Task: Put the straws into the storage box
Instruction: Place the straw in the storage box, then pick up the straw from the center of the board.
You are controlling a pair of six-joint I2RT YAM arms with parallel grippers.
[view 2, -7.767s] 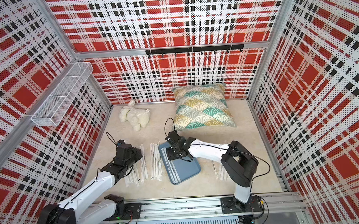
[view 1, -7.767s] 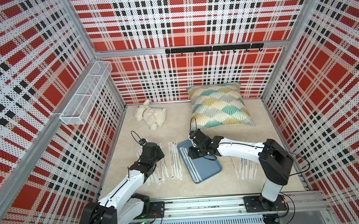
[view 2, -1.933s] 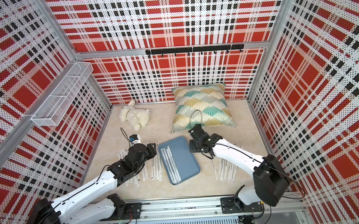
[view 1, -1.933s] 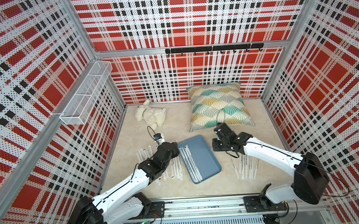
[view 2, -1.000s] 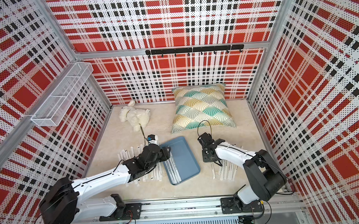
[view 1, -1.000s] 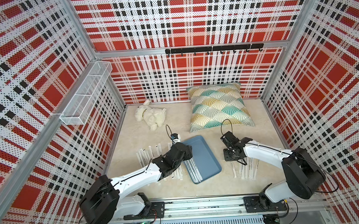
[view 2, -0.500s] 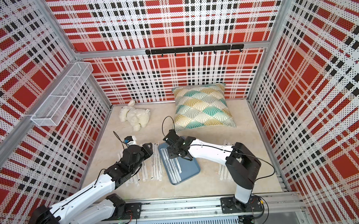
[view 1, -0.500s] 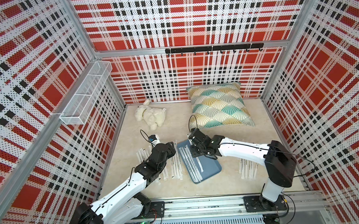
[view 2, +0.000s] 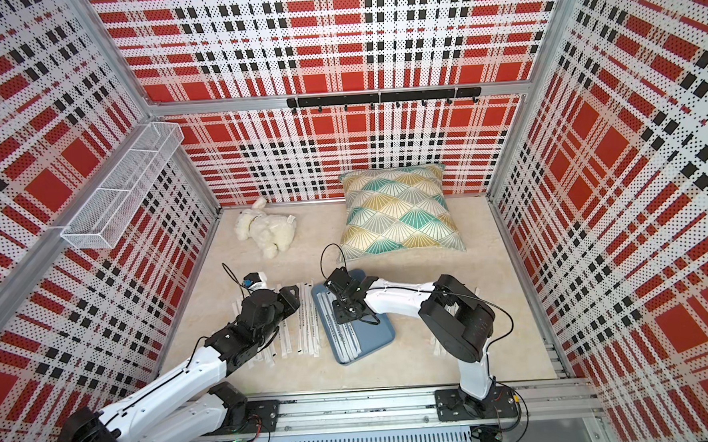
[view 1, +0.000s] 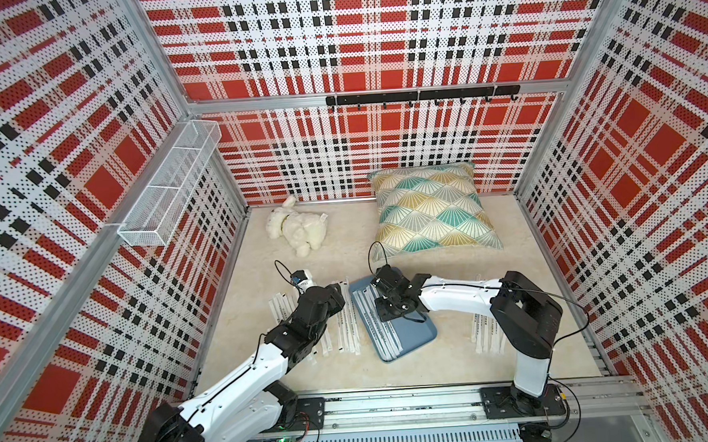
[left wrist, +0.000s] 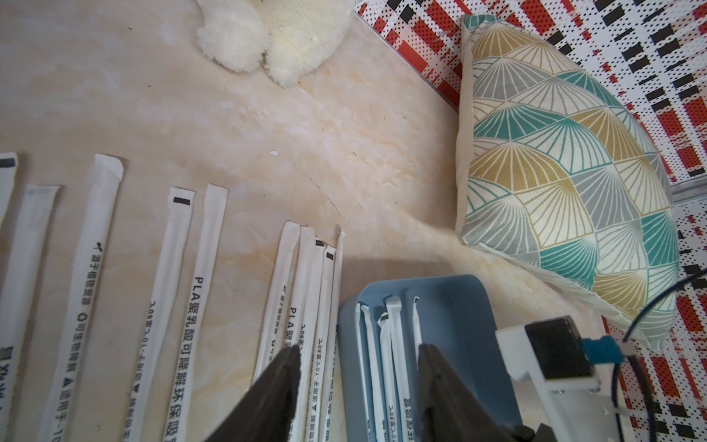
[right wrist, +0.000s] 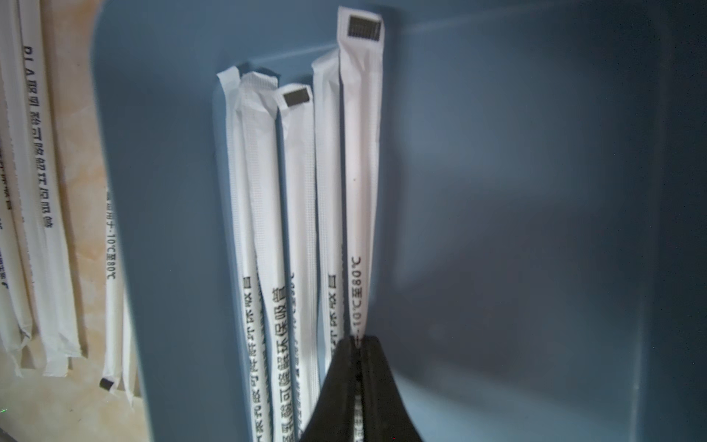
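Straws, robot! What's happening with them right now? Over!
Right gripper shut on one straw, over the storage box. Left gripper open above loose straws beside it. Several boxed straws already inside. Nothing in the way.

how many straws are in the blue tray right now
5: four straws lie side by side on the storage box floor; the fifth straw, beside them, is pinched in the right gripper, not yet released. The gripper may hide others.
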